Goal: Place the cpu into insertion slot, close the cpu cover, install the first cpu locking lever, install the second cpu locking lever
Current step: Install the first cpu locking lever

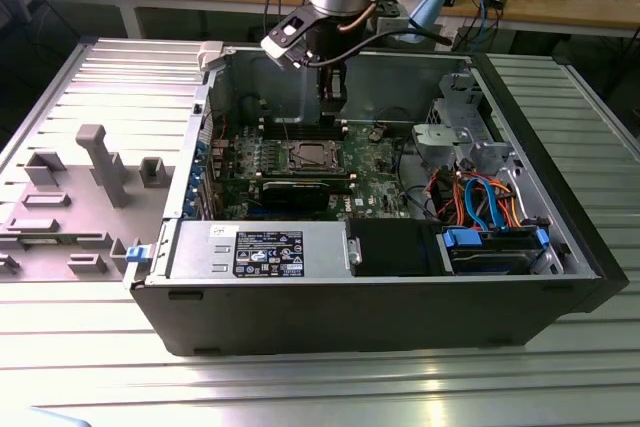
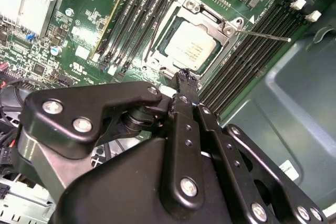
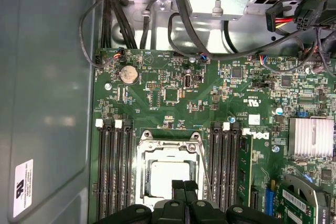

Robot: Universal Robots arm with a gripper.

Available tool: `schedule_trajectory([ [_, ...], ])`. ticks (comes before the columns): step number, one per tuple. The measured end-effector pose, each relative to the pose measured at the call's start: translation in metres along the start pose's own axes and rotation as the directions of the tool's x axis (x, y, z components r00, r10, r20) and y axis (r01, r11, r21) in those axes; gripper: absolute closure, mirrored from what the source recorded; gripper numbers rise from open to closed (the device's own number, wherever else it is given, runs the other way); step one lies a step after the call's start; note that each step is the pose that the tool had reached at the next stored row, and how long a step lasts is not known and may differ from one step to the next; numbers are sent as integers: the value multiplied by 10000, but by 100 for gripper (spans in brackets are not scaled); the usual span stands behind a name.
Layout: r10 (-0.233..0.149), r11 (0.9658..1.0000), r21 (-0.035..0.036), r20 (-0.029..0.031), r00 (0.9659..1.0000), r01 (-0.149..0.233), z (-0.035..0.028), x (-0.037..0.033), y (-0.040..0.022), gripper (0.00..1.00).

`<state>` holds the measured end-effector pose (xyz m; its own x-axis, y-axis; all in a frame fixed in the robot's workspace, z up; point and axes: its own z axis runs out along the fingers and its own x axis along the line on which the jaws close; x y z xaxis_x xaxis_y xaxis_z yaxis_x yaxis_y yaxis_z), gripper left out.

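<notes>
End effector [image 2: 185, 75], pinched closed, hangs beside cpu [image 2: 190, 45] above cpu cover [image 2: 210, 17].

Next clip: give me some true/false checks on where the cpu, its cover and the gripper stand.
1. The cpu lies in the insertion slot. True.
2. The cpu cover stands raised. False: it lies flat, framing the cpu.
3. The gripper holds the cpu. False: its fingertips are shut beside the slot's edge, and the cpu lies in the slot.
4. Memory slots flank the insertion slot on both sides. True.
</notes>
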<state>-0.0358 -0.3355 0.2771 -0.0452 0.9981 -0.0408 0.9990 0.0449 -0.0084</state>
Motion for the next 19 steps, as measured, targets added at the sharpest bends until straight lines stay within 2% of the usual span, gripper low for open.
schedule_trajectory([
  [3,-527,9986,-22,4,9986,527,1,0,-1,89],
  [6,-991,9951,-41,9,9951,991,0,0,-1,89],
  [7,-1163,9932,-48,12,9932,1163,1,0,-1,89],
  [9,-1695,9855,-70,19,9855,1695,1,0,-1,89],
  [11,-2023,9793,-81,26,9793,2023,0,-1,-1,89],
  [16,-2210,9752,-89,28,9753,2211,2,-31,-35,89],
  [18,-2416,9703,-97,32,9704,2416,3,-35,-41,89],
  [19,-2603,9655,-104,36,9655,2603,4,-35,-42,89],
])
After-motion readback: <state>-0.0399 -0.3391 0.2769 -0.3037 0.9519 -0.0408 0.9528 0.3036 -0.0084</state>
